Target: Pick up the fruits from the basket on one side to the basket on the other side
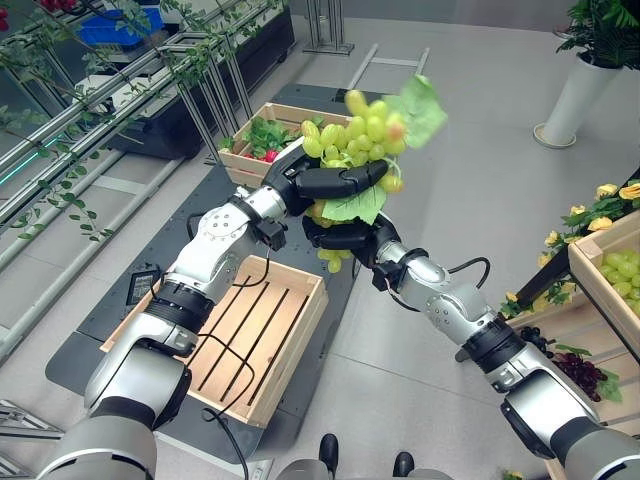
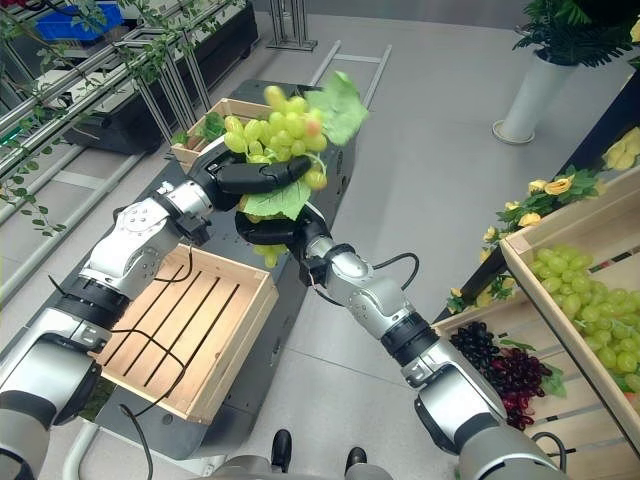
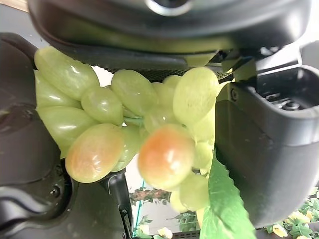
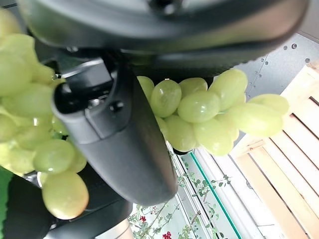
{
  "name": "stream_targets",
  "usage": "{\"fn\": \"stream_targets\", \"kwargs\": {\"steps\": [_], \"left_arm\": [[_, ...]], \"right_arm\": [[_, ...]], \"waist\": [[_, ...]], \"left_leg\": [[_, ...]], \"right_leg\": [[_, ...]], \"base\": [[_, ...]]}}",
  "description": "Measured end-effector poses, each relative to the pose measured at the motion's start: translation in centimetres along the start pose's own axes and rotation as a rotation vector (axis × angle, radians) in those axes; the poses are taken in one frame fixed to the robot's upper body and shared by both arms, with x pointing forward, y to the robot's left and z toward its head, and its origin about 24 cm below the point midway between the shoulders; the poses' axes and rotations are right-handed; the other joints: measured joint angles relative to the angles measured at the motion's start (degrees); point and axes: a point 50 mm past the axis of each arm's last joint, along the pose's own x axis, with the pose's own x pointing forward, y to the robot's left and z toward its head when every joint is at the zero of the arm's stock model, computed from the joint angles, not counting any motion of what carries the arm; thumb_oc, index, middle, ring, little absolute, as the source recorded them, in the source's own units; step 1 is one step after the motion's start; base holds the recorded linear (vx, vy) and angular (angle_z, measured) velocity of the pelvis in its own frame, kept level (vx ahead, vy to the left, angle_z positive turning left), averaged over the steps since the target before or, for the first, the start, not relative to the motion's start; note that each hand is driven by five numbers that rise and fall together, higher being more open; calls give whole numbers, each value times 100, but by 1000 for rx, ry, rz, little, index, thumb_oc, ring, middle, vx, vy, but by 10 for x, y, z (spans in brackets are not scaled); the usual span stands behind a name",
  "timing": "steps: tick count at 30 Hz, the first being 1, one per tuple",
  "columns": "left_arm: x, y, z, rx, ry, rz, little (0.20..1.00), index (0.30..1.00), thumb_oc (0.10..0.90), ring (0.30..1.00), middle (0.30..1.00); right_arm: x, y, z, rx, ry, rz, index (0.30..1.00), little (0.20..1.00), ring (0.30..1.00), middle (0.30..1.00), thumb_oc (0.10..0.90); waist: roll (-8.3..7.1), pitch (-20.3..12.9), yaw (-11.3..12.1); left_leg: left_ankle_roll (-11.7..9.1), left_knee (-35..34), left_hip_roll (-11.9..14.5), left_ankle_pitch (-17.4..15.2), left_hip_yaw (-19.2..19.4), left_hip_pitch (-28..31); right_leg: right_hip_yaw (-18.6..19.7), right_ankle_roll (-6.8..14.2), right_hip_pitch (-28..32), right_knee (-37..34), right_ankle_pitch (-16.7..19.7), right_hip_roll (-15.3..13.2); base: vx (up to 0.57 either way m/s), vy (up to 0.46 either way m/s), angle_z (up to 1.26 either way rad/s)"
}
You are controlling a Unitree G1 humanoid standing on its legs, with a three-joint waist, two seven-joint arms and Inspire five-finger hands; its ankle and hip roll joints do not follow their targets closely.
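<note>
A bunch of green grapes [image 1: 365,125] with large green leaves is held in the air between both hands, above the far end of an empty wooden crate [image 1: 285,345]. My left hand [image 1: 330,180] curls its fingers across the middle of the bunch. Just beneath it, my right hand [image 1: 345,238] is curled round the lower grapes and a leaf. The left wrist view has the grapes [image 3: 164,154] pressed between thumb and fingers [image 3: 269,149]. In the right wrist view more grapes [image 4: 199,107] hang past my right hand's thumb [image 4: 124,144], with the crate slats below.
A second wooden crate [image 1: 300,113] with leafy greens and red produce stands beyond the empty one on the dark platform. To the right, slanted wooden shelves hold green grapes [image 1: 620,270] and dark grapes [image 1: 580,370]. A white planter [image 1: 575,95] stands far right.
</note>
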Motion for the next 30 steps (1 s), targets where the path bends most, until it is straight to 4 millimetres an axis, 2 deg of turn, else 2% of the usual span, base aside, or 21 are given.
{"fn": "stream_targets", "kwargs": {"steps": [10,19,25,30], "left_arm": [[-1,2,-4,142,47,18,900,900,800,900,900],[-1,3,6,163,-52,53,900,900,800,900,900],[-3,10,25,158,-225,222,900,900,800,900,900],[-18,31,50,174,-409,502,900,900,800,900,900]], "right_arm": [[1,1,-2,30,1,1,300,300,300,300,400],[1,1,3,56,-48,3,300,300,300,300,400],[1,1,3,56,-49,3,300,300,300,300,400],[1,1,3,57,-50,2,300,300,300,300,400]], "waist": [[2,-1,1],[2,-1,17],[2,-1,22],[1,-1,27]], "left_leg": [[-1,0,0,1,0,-1],[0,0,0,1,-4,-1],[0,0,0,1,-14,-1],[-1,0,0,1,-23,-2]], "right_leg": [[0,0,-1,0,0,-1],[-3,0,1,0,0,-1],[-10,0,4,0,0,0],[-17,0,6,0,0,2]], "base": [[0,0,0],[0,0,0],[0,0,0],[0,0,0]]}}
